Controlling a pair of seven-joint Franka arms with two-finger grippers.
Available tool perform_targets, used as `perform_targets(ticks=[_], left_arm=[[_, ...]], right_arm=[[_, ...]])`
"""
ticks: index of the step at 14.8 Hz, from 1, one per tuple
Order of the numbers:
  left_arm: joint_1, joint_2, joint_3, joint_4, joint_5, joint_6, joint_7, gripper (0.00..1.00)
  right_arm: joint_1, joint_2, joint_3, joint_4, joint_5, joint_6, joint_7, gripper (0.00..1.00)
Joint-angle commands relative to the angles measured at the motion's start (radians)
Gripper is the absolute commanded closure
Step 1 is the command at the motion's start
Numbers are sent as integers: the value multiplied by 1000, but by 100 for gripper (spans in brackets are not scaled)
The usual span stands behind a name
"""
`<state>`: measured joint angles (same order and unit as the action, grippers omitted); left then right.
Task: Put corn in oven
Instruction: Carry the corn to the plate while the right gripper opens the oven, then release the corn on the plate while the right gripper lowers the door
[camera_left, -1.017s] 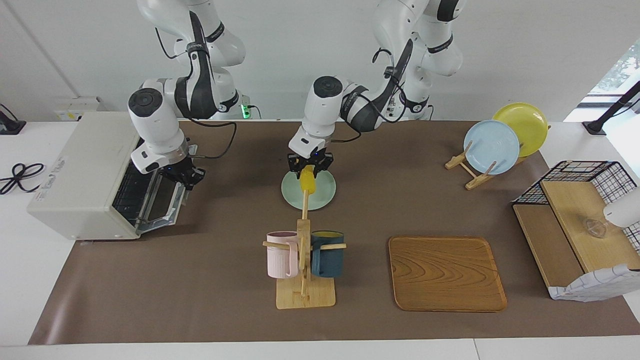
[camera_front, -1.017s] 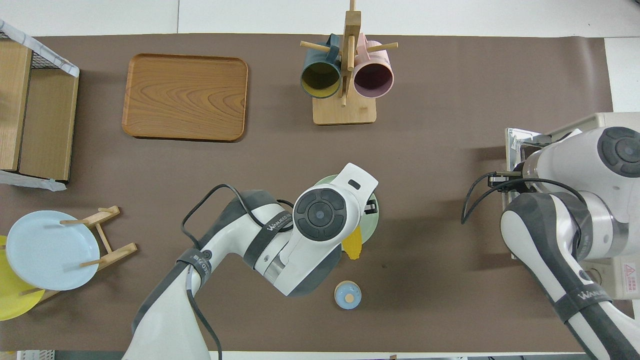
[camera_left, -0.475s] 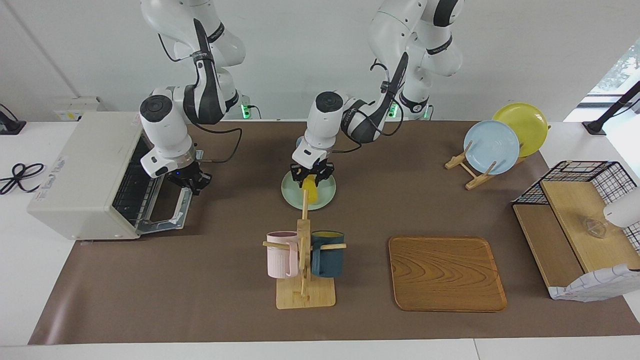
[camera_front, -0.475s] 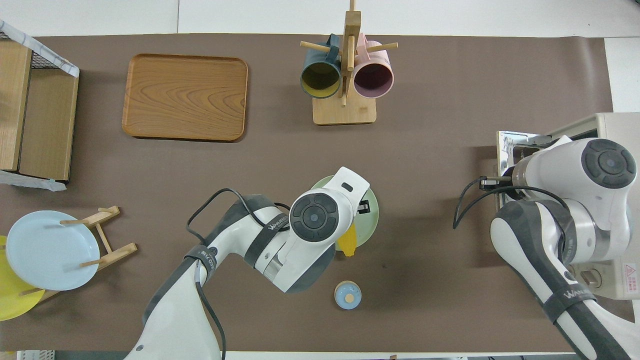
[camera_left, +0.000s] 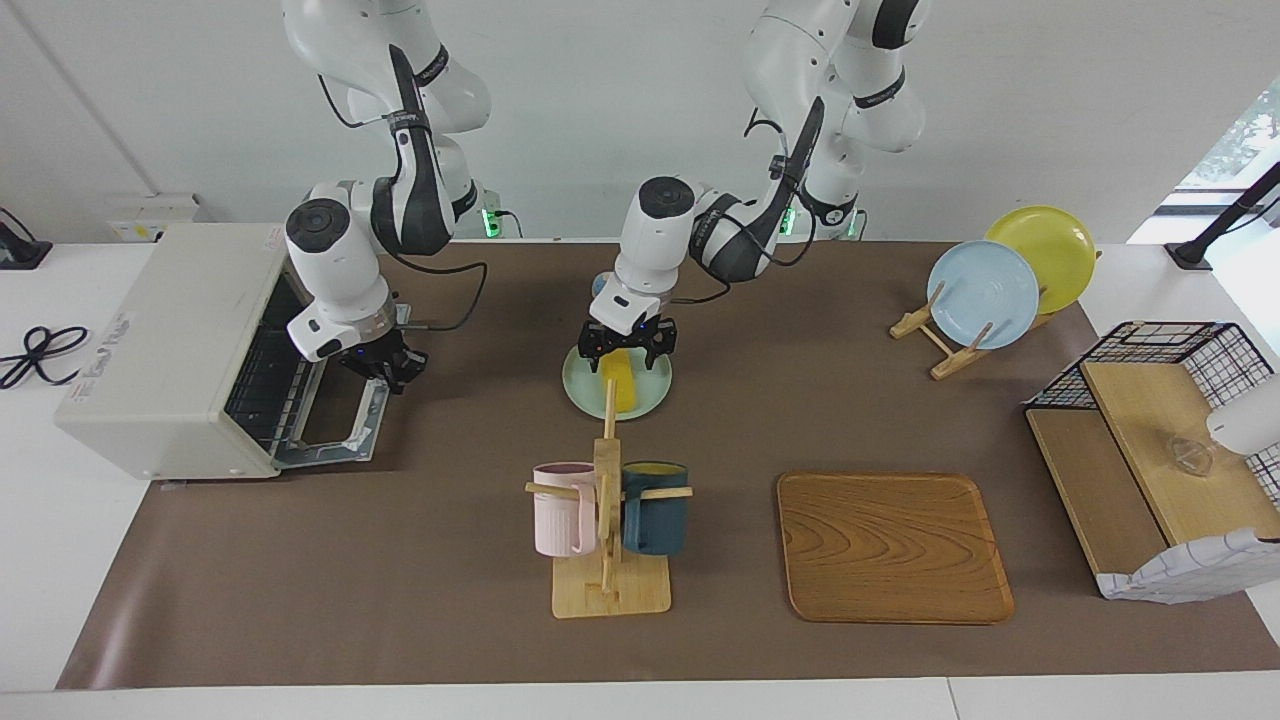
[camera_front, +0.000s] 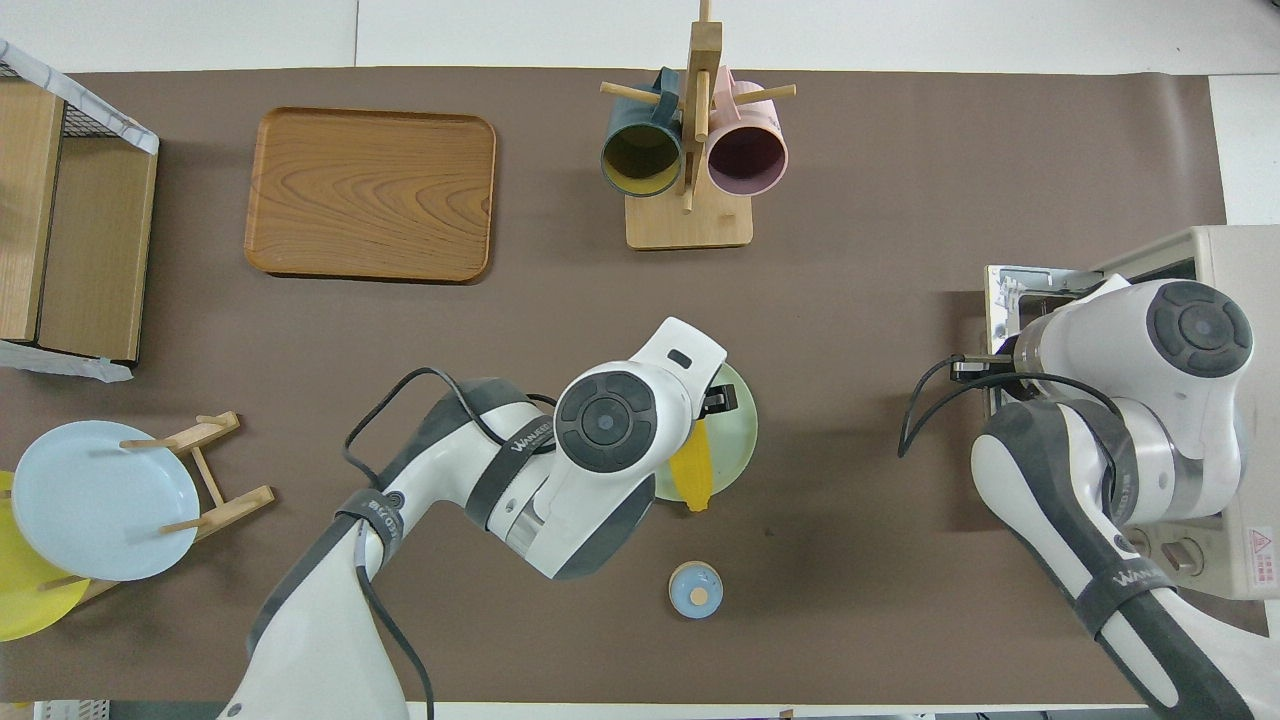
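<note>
Brown mat (camera_left: 420, 560), white wall (camera_left: 600, 90)

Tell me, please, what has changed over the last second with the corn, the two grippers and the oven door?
The left gripper lowered the corn onto the green plate and opened, so the corn now lies there released. The right gripper swung the oven door further down. The mug rack, tray and plate stand stayed put.

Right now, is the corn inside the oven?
No, the corn lies on the green plate, apart from the oven.
</note>
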<state>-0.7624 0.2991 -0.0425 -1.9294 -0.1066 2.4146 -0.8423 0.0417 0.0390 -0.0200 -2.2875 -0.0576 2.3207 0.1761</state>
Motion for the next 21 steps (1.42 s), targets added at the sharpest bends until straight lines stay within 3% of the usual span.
perform_targets(ticks=[1, 5, 10, 15, 17, 19, 20, 21], left_arm=[[69, -109, 3, 10, -4, -145, 25, 0], [250, -188, 3, 90, 4, -382, 170, 0], [481, -314, 3, 98, 5, -573, 486, 0], [561, -373, 4, 98, 30, -710, 571, 0], [563, -399, 6, 96, 48, -779, 569, 0], [560, -410, 12, 96, 58, -793, 560, 0], [557, -413, 27, 96, 58, -795, 557, 0], [552, -411, 30, 98, 56, -781, 555, 0]], right_arm=[[-37, -1, -40, -43, -30, -3, -7, 100], [-11, 31, -40, -58, -28, 32, -1, 100], [-10, 33, -40, -66, 4, 32, 5, 100], [-5, 32, -38, -78, 22, 60, 6, 100], [53, 33, -24, -72, 68, 60, 25, 100], [93, 35, -20, -55, 125, 58, 95, 57], [145, 42, -20, -28, 136, 57, 115, 45], [197, 51, -20, 5, 134, 52, 132, 19]])
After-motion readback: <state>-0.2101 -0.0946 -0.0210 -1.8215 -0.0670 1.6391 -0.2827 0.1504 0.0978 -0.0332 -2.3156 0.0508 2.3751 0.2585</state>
